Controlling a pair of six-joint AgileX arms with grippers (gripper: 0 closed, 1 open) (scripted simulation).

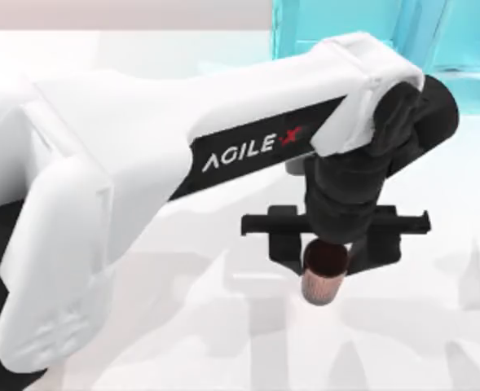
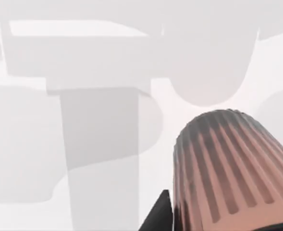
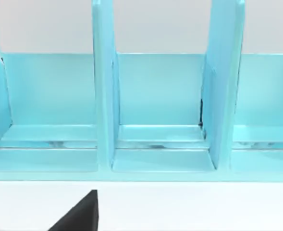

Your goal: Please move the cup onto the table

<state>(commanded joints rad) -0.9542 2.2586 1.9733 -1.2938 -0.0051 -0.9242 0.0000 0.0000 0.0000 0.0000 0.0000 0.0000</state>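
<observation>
The cup (image 1: 324,277) is a ribbed copper-brown tumbler with a dark inside. It sits between the black fingers of my left gripper (image 1: 329,259), which is shut on it near the rim. The left arm reaches across from the left and holds the cup over the white table (image 1: 223,326), right of centre. In the left wrist view the cup (image 2: 230,168) looms close, one dark finger (image 2: 158,215) beside it and its round shadow on the table (image 2: 98,144) some way off. A dark piece of my right gripper (image 3: 79,216) faces the shelf.
A light blue shelf unit (image 1: 370,24) stands at the back right of the table. In the right wrist view the shelf unit (image 3: 160,96) shows upright dividers and open compartments. Grey shadows of the arm lie on the white surface under the cup.
</observation>
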